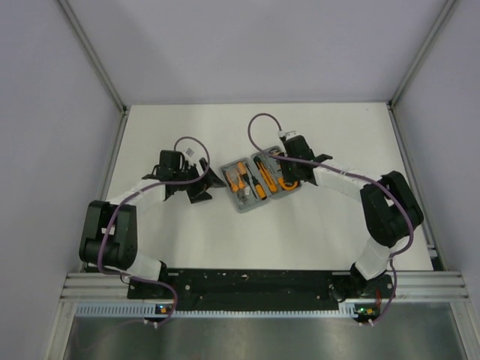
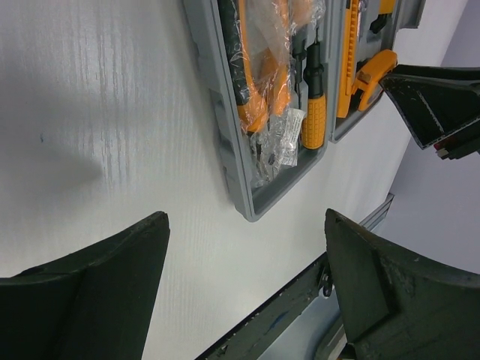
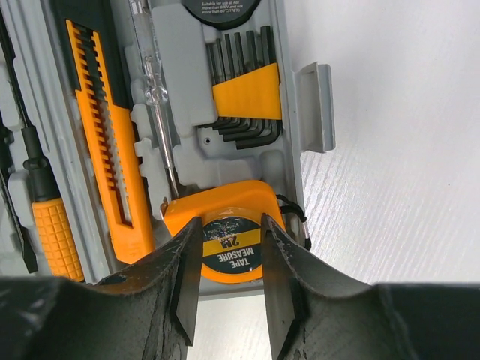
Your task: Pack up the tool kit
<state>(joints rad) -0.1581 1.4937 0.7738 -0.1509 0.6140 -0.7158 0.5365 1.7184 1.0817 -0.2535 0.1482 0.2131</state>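
On the table (image 1: pixel 225 247), the grey case (image 1: pixel 251 182) lies open.

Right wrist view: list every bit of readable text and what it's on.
"TAPE MEASURE": on the face of the tape measure, upright in this view.
"2M": same face, beside those words.
"Suitable for use at not more than": on the round black label cut off by the top edge. The rest of its print is too small to read.
No other text is visible.
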